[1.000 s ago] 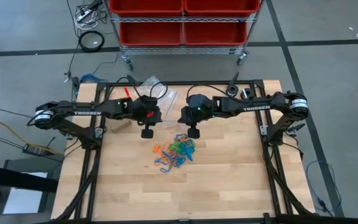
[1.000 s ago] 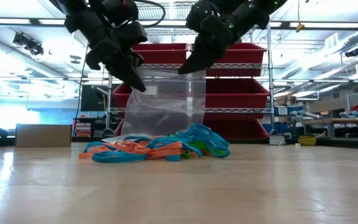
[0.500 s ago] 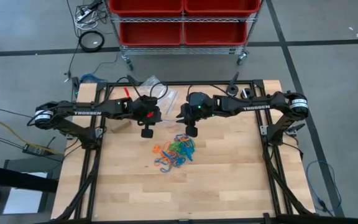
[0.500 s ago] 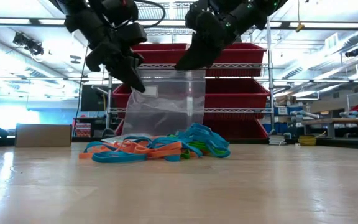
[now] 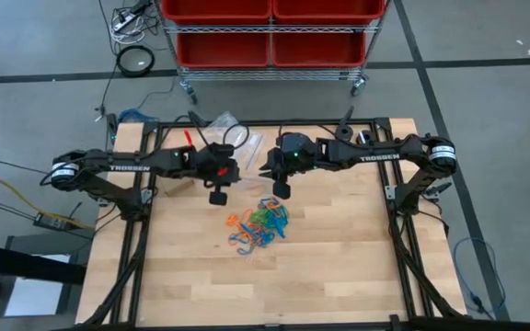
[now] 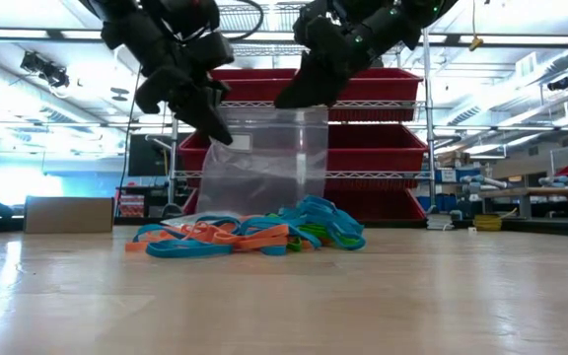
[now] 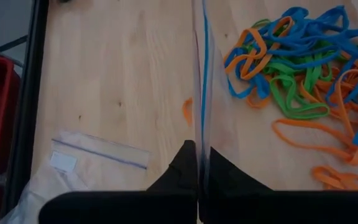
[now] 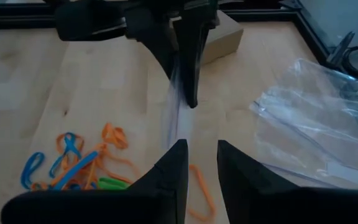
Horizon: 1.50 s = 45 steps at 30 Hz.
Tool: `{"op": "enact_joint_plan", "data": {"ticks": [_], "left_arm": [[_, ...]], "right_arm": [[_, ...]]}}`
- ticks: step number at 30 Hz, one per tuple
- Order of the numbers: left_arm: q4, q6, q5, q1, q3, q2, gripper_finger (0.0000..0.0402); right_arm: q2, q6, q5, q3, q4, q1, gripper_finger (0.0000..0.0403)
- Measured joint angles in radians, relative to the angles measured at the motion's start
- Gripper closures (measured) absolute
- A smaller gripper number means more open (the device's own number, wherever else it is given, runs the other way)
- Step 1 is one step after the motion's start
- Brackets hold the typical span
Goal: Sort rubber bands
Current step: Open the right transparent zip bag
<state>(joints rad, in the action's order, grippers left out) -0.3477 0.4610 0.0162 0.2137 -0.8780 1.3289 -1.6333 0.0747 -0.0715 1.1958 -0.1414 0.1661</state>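
left gripper [image 6: 215, 128] is clamped on the top edge of a clear bag [image 6: 264, 163], holding it hanging upright above the tabletop [image 5: 339, 248], toward the far edge. right gripper [image 8: 199, 165] sits at the bag's other top corner, fingers [image 8: 173, 168] apart with the bag edge just ahead of the gap, not pinched. rubber bands [image 5: 258, 223] lie in a mixed orange, blue and green pile mid-tabletop, just in front of the bag. spare clear bags [image 5: 233, 133] lie at the far edge.

Red bins [image 5: 270, 28] on a wire shelving cart, grey floor [image 5: 486, 101], bright ceiling lights [image 6: 521, 54] overhead.
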Motion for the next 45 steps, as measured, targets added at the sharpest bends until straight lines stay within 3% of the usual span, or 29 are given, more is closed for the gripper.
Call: {"op": "enact_joint_plan", "data": {"ticks": [18,26,45], "left_arm": [[0.016,0.001,0.012,0.000,0.000,0.000,0.0401],[0.016,0.000,0.011,0.000,0.000,0.000,0.0401],[0.029,-0.002,0.009,0.000,0.000,0.000,0.0401]], "right_arm": [[0.000,-0.026,-0.007,0.000,-0.034,-0.002,0.0332],[0.000,-0.039,-0.036,0.000,0.040,-0.002,0.0332],[0.000,-0.055,-0.022,0.000,-0.058,-0.009,0.0339]]}}
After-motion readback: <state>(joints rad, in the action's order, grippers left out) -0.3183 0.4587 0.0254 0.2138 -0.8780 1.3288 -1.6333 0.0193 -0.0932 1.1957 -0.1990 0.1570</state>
